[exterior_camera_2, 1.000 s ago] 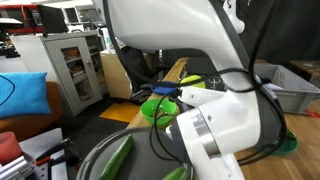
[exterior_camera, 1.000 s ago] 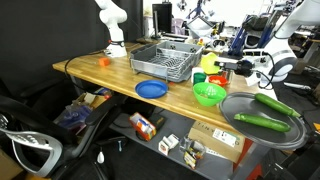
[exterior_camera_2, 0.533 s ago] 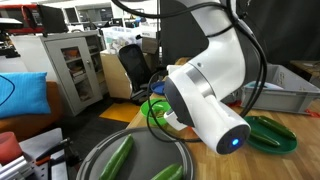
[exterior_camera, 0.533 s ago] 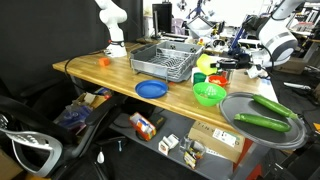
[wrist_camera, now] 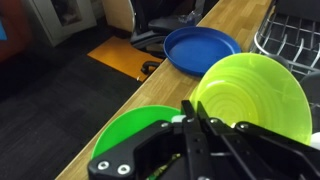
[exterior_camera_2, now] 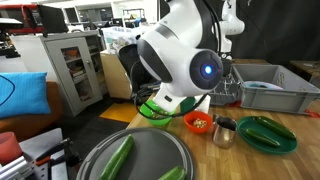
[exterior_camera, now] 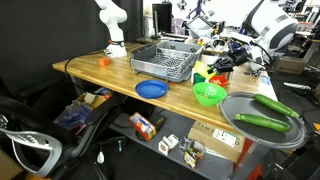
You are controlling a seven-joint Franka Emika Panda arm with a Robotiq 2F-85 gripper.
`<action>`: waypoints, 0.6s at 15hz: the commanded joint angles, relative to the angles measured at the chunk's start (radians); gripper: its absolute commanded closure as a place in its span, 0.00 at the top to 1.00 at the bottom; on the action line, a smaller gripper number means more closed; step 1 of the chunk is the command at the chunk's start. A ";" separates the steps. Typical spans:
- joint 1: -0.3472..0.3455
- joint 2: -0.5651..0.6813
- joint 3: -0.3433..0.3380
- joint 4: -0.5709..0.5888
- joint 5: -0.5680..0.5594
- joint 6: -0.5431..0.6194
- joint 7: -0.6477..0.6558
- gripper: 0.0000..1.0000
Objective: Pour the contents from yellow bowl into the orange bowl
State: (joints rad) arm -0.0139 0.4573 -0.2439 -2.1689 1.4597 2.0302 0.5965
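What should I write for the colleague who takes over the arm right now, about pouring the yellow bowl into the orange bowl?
Gripper: shut on the rim of the yellow bowl.
Yellow bowl: held tilted on its side; in the wrist view its inside looks empty.
Orange bowl: stands on the table, with small pieces in it.
Done: grasp and tilt; the pour seems finished.
Left: confirm nothing remains in the yellow bowl, set it down upright, open the gripper.
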 commanded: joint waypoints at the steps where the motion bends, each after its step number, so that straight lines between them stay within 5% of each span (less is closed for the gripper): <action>1: 0.063 -0.151 0.038 -0.104 -0.104 0.219 0.025 0.01; 9: 0.172 -0.193 0.173 -0.145 -0.478 0.634 0.208 0.01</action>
State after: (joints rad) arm 0.1316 0.2534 -0.1064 -2.3017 1.1020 2.5527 0.7540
